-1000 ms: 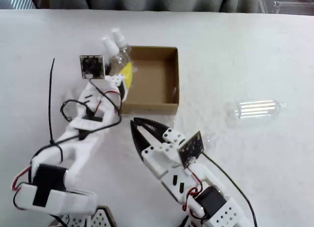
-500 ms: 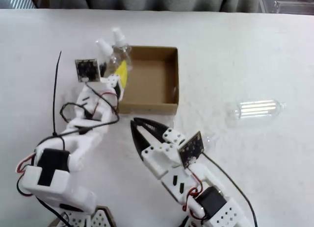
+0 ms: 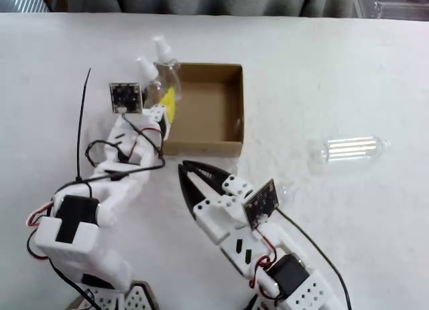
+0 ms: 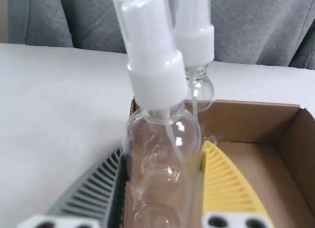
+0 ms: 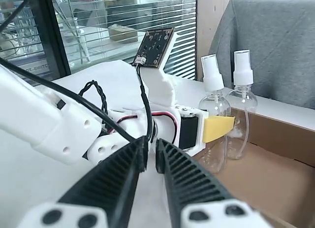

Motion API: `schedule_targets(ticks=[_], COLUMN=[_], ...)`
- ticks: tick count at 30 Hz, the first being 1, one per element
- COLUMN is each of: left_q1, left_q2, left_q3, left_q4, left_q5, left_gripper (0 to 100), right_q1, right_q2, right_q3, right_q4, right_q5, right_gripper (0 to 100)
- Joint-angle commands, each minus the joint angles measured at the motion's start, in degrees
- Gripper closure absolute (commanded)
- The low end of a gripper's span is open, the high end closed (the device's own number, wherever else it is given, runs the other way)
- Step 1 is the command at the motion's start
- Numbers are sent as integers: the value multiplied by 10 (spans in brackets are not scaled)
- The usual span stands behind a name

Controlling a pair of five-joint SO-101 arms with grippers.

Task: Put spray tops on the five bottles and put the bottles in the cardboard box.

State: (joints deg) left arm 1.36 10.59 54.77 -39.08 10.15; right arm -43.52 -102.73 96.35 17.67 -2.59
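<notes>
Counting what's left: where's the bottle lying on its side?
In the high view, the lying bottle rests on the table, off to the right of the cardboard box and apart from it.

overhead looking down, wrists share cardboard box (image 4: 246, 119)

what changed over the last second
The left arm swung its rear links toward the cardboard box. The left gripper, clamped on a capped bottle at the box's wall, wobbled slightly outward and back. The right gripper, the second capped bottle and the uncapped bottle lying on the table stayed put.
</notes>
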Motion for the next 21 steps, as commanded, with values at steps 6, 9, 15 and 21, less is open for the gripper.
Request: schedule_targets(ticks=[6, 9, 15, 21], left_q1=[0, 0, -1, -2], left_q2=[-3, -3, -11, -35], left_q3=[-18, -18, -4, 7], left_q4=[-7, -6, -9, -5], left_q5=[-9, -9, -9, 1], left_gripper=[836, 808, 806, 739], right_q1=[0, 0, 0, 0], right_q2=[-3, -3, -3, -3], right_q3=[4, 4, 4, 4], right_q4=[2, 2, 2, 2], right_q5=[5, 5, 5, 5], right_gripper=[983, 983, 983, 983])
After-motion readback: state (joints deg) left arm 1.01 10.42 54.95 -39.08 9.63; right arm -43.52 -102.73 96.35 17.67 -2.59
